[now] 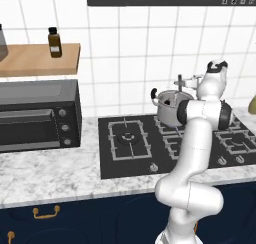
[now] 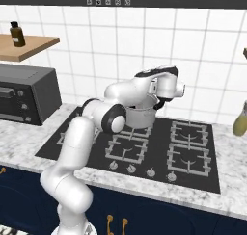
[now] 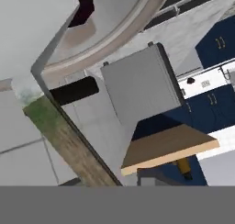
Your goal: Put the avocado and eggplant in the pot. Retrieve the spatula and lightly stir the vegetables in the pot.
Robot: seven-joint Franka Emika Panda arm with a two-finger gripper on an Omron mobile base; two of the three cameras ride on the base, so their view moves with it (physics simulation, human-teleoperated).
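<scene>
The hand (image 1: 181, 83) hangs level just over the rim of the pot (image 1: 167, 110), reaching in from the side. I cannot tell whether its fingers are spread or pressed together, or whether they pinch anything. In the hand view a pale grey slab (image 3: 32, 25) sits hard against the lens. It may be the spatula's blade, but I cannot say for sure.

Right below the hand, the eggplant (image 3: 85, 5) lies inside the pot against the wall, dark and glossy. I judge it light and firm but slick-skinned, so a stirring tool should nudge it rather than press down on it. I cannot tell whether the avocado lies with it.

The spatula should handle as a light, stiff stick. It is best taken on the handle, well up from the blade, with the fingers flat across it so it cannot twist or swing. A thin, smooth handle slips easily, so the pinch needs to be firm.

The pot looks heavy enough to stay put under a gentle stir. A hard push on its wall could still slide it on the stove (image 1: 130, 138) grate. One black loop handle (image 3: 73, 90) shows just beyond the rim.

Further out from the hand, along the bench, stand the grey toaster oven (image 3: 137, 85) and, above it, a wooden shelf (image 3: 165, 147).
</scene>
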